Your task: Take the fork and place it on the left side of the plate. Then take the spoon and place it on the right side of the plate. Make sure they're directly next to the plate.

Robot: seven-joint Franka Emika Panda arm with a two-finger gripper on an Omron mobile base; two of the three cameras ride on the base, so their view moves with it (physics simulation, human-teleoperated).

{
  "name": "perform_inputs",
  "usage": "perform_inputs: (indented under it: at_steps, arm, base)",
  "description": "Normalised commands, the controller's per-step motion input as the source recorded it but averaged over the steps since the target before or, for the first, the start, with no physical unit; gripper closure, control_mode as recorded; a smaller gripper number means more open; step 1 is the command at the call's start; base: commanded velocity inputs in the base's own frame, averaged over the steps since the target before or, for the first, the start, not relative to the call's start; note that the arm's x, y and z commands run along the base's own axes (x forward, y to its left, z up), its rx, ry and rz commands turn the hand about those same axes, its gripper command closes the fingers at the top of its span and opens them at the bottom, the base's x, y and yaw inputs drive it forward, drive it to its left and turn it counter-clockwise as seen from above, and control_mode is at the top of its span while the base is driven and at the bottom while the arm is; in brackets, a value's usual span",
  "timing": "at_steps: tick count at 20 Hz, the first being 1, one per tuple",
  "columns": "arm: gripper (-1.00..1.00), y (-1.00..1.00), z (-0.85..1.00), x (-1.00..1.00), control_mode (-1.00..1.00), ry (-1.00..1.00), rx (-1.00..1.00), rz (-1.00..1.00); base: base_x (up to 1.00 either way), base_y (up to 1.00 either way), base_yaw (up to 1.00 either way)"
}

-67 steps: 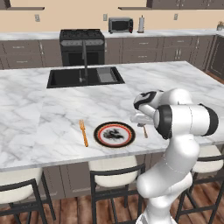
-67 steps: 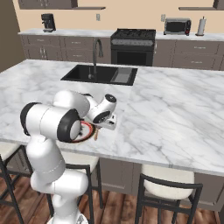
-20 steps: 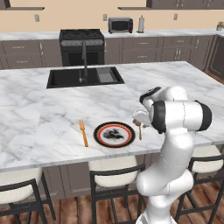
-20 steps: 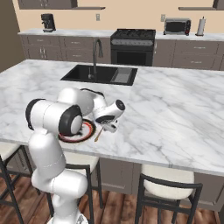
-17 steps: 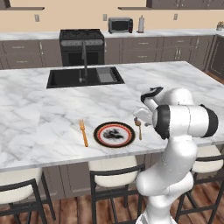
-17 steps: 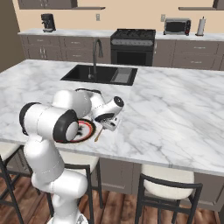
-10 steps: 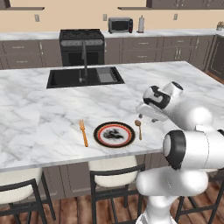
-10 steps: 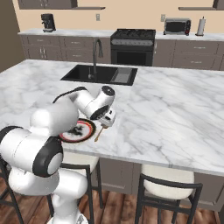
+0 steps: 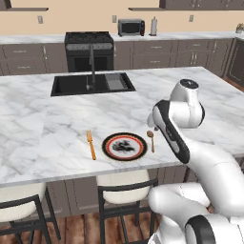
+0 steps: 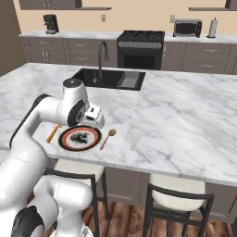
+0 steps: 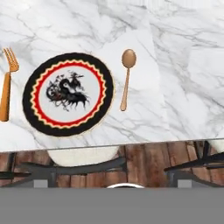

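Note:
The round plate, with black and orange-red rings, lies near the counter's front edge. Just off its left rim is the orange fork, with its tines pointing away from the edge. The copper-brown spoon lies close to the right rim, bowl pointing away. My gripper hangs above the plate's right side, looks straight down, and is open with nothing in it.
A black sink with a faucet is set in the marble counter behind the plate. Stools stand below the front edge. Stove and microwave line the back wall.
The arm has lifted up and back from the spoon, which stays on the counter at the plate's right. Plate and fork have not moved.

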Motion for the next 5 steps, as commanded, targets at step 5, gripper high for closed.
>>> perform_inputs:
  at_steps: [5]
  arm:
    - [-1.0,0.1,0.48,-1.0,-1.0,-0.39,-0.11,0.0]
  base:
    - [0.0,0.0,0.0]
